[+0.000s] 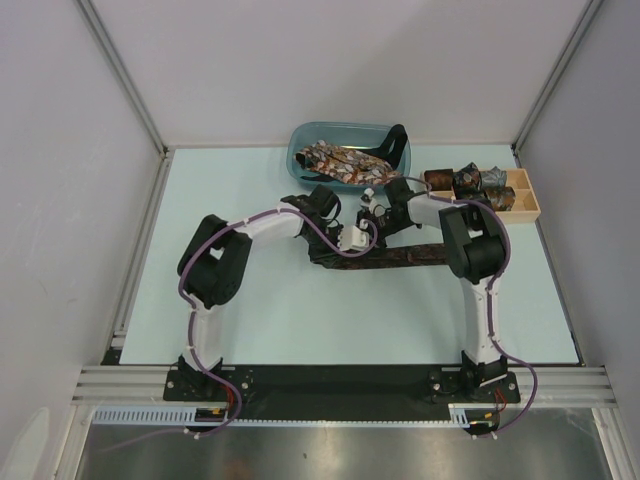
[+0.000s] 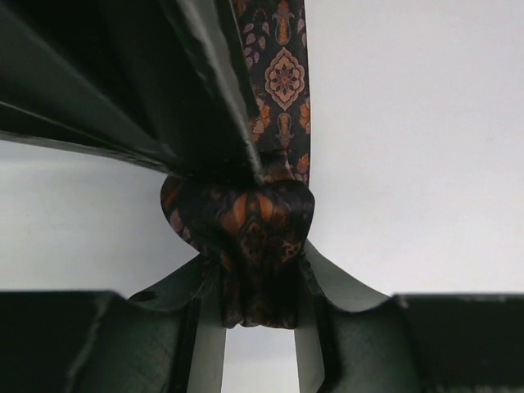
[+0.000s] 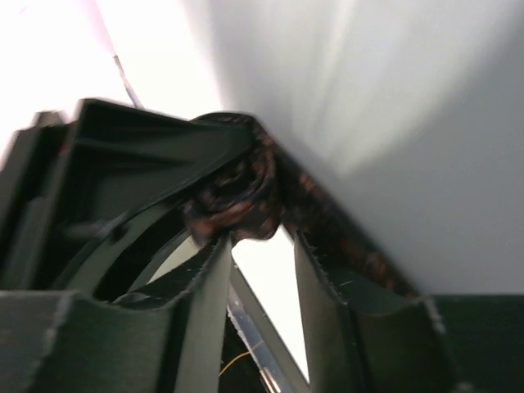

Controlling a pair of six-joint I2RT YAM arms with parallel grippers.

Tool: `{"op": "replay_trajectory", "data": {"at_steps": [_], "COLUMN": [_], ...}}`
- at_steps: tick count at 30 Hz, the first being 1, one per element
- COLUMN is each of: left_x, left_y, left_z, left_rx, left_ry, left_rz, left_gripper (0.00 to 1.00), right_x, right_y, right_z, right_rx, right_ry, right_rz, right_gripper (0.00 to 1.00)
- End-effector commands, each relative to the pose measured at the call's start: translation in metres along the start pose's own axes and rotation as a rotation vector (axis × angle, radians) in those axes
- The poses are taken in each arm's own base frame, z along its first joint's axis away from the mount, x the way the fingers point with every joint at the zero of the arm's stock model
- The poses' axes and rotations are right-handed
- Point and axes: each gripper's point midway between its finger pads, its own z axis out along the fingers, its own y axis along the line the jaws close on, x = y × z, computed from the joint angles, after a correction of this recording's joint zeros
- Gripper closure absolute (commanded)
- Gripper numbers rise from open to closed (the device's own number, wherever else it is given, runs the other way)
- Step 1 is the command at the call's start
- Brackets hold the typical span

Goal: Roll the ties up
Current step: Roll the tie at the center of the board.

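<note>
A dark brown tie (image 1: 400,257) with an orange print lies stretched across the middle of the table. One end of it is wound into a small coil (image 2: 246,217). My left gripper (image 2: 255,274) is shut on that coil, and the flat tie runs away from it toward the top of the left wrist view. In the right wrist view the same coil (image 3: 237,196) sits just past the fingertips of my right gripper (image 3: 262,241). That gripper is open, with bright table showing between its fingers. Both grippers meet over the tie near the table's centre.
A blue basin (image 1: 300,150) at the back holds several loose ties (image 1: 340,160). A wooden tray (image 1: 530,205) at the back right holds rolled ties (image 1: 465,182). Metal frame posts and grey walls enclose the table.
</note>
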Motion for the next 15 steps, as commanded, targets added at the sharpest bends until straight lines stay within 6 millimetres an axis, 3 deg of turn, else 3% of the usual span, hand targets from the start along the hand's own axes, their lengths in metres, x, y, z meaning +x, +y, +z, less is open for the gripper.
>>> {"op": "replay_trajectory", "data": {"at_steps": [1, 5, 11, 13, 14, 15], "left_x": [0.025, 0.022, 0.022, 0.021, 0.020, 0.020], "left_y": [-0.018, -0.017, -0.015, -0.015, -0.015, -0.016], "left_z": [-0.006, -0.004, -0.003, -0.005, -0.005, -0.006], "left_rx": [0.056, 0.055, 0.057, 0.058, 0.062, 0.063], "left_ry": [0.106, 0.099, 0.092, 0.084, 0.075, 0.071], "left_rz": [-0.008, -0.019, -0.027, -0.032, -0.033, -0.037], "left_gripper": [0.69, 0.69, 0.68, 0.67, 0.66, 0.64], "right_x": [-0.001, 0.005, 0.001, -0.001, -0.003, -0.003], "right_y": [0.038, 0.046, 0.036, 0.028, 0.024, 0.020], "right_z": [-0.028, -0.014, 0.002, 0.007, 0.008, 0.007], "right_rx": [-0.052, -0.054, -0.040, -0.025, -0.008, -0.001], "right_ry": [-0.030, -0.007, -0.001, 0.001, -0.006, -0.008], "right_rz": [-0.086, -0.102, -0.098, -0.095, -0.090, -0.083], "right_gripper": [0.57, 0.55, 0.55, 0.61, 0.74, 0.80]}}
